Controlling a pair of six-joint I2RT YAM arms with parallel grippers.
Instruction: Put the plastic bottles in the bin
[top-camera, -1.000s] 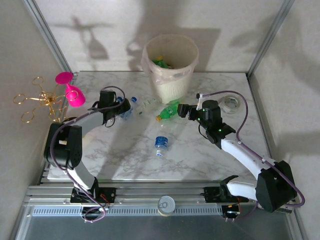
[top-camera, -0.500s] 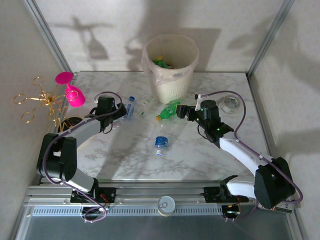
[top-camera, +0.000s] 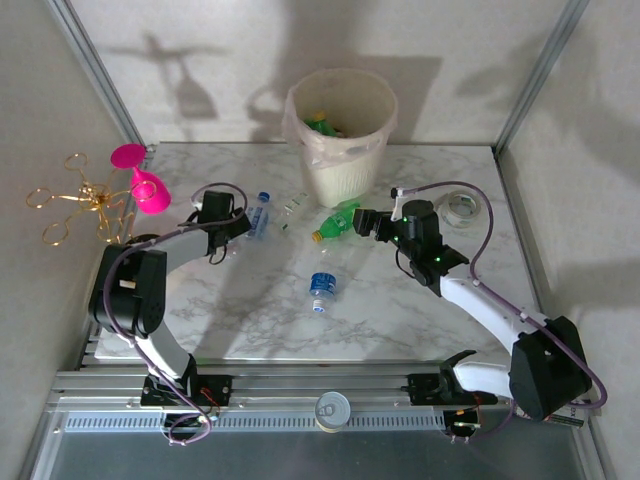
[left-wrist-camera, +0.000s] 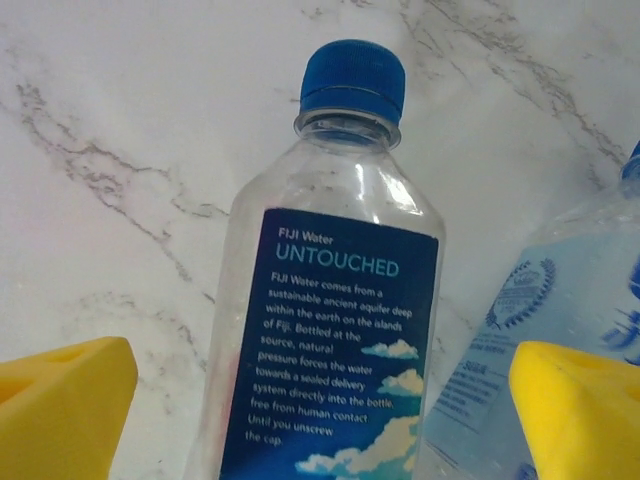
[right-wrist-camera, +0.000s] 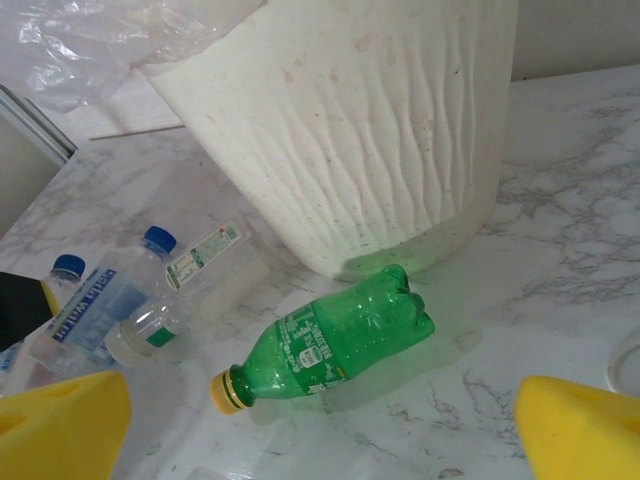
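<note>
Probably empty, so light, slick and crushable, the Fiji bottle (left-wrist-camera: 330, 260) lies cap toward twelve o'clock inside the wide-spread left gripper (left-wrist-camera: 320, 395), best pinched mid-label; the right gripper (right-wrist-camera: 325, 415) gapes too.

**Clearance: tight far-middle, open near side**

We have the bin (top-camera: 345, 172) blocking the far middle, with a green bottle (top-camera: 336, 221) lying just beside its near wall. The left gripper (top-camera: 244, 226) is spread around a blue-capped bottle (left-wrist-camera: 330, 300) with a gap on each side. A second bottle (left-wrist-camera: 545, 300) crowds its right finger. A lone bottle (top-camera: 321, 287) sits mid-table, bare marble all round it. The pink goblet (top-camera: 146, 186) hems the far left and the tape ring (top-camera: 462, 207) the far right.
</note>
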